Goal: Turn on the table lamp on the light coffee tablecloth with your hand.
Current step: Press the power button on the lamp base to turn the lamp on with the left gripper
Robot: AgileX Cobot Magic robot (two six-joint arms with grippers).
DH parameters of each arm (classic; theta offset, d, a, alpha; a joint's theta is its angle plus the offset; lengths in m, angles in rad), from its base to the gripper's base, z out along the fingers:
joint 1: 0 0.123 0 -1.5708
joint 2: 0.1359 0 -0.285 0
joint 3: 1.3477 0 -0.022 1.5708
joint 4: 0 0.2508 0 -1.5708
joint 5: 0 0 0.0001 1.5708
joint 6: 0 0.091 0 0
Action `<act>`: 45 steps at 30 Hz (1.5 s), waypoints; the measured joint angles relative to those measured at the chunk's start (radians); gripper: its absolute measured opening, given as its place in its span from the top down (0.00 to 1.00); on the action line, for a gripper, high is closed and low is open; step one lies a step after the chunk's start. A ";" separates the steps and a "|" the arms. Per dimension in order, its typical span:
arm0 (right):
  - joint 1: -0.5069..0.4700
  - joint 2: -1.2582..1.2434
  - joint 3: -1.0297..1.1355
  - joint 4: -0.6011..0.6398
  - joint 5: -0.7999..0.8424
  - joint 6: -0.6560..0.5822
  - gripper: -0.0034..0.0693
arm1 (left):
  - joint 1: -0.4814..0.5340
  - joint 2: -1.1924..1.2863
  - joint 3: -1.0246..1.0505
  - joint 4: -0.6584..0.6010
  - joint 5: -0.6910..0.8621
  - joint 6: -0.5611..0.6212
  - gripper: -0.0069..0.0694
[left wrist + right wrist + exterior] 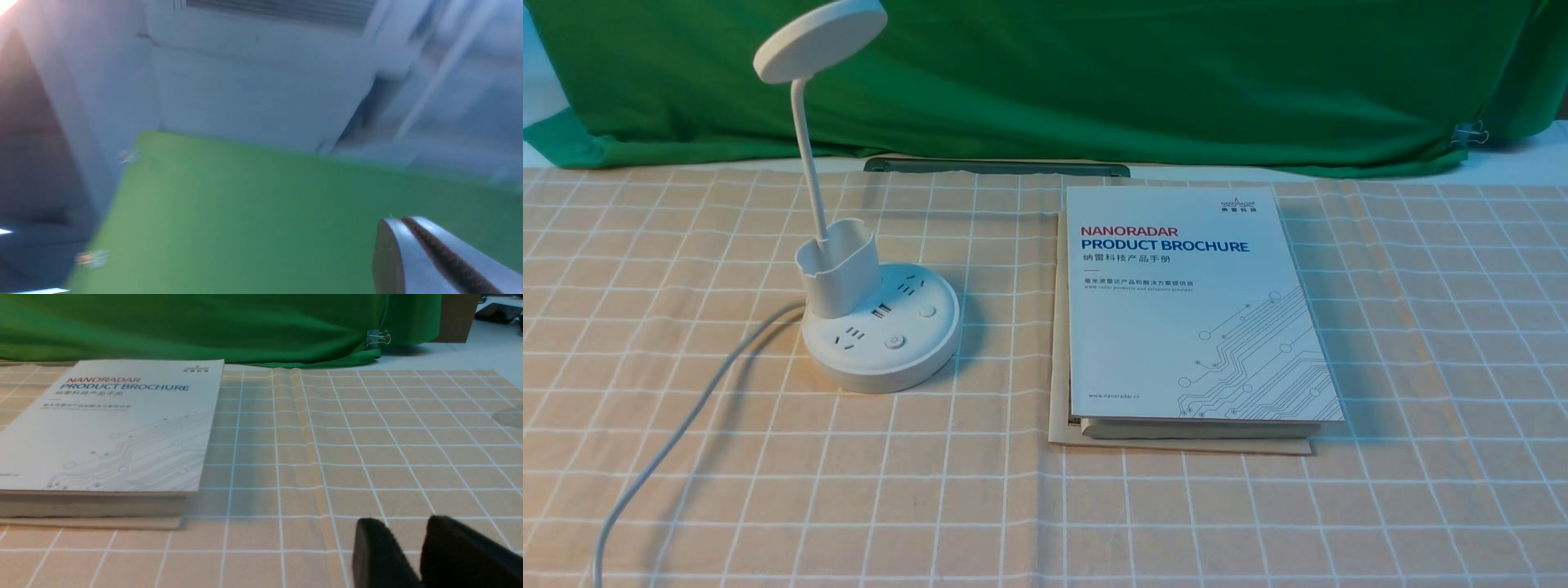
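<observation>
Table lamp [878, 327] standing upright at ten o'clock on the light coffee tablecloth [849, 490], folks, its disc head tilted above a slim neck! The cup holder rises from the round base, and a pale cord [678, 437] runs out toward seven o'clock. Over at three o'clock of the lamp, well apart, lies a stack of books [1201, 310], a white NANORADAR brochure on top. Green cloth [1094, 82] hangs across at twelve o'clock, behind it all. And the tools? Left tool [404, 218] has its fingers together, narrow, nothing between them, green in its view. Right tool [404, 522] shows dark fingers with a gap, parted, tablecloth beyond them. Neither tool shows in the front view.
</observation>
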 joint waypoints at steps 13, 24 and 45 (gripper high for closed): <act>0.000 0.000 0.000 0.000 0.000 0.000 0.63 | 0.002 0.467 -0.458 0.106 1.235 -0.190 0.91; 0.000 0.000 0.000 0.000 0.000 -0.001 0.63 | 0.002 0.911 -0.453 -0.843 1.424 0.561 0.91; 0.000 0.000 0.000 0.000 0.000 0.000 0.63 | -0.348 1.653 -1.004 -0.125 1.348 0.051 0.91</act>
